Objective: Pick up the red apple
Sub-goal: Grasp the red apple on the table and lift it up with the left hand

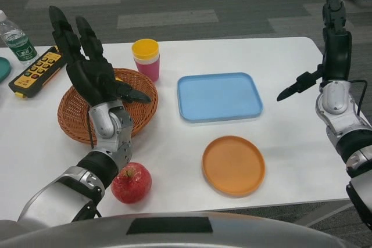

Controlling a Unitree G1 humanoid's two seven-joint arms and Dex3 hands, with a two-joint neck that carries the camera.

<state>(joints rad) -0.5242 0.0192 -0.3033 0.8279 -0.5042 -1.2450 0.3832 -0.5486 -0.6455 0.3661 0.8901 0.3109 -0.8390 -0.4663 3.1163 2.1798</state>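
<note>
Both hands are raised with fingers spread apart, holding nothing: your left hand point(87, 68) at upper left over the wicker basket point(72, 111), your right hand point(331, 45) at upper right. Locate the red apple point(131, 182) at lower left, beside the left forearm.

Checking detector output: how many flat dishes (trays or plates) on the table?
2 fully in view: a blue tray mid-table and an orange plate in front of it. A teal edge at the far left may be a third, but it is mostly cropped.
</note>
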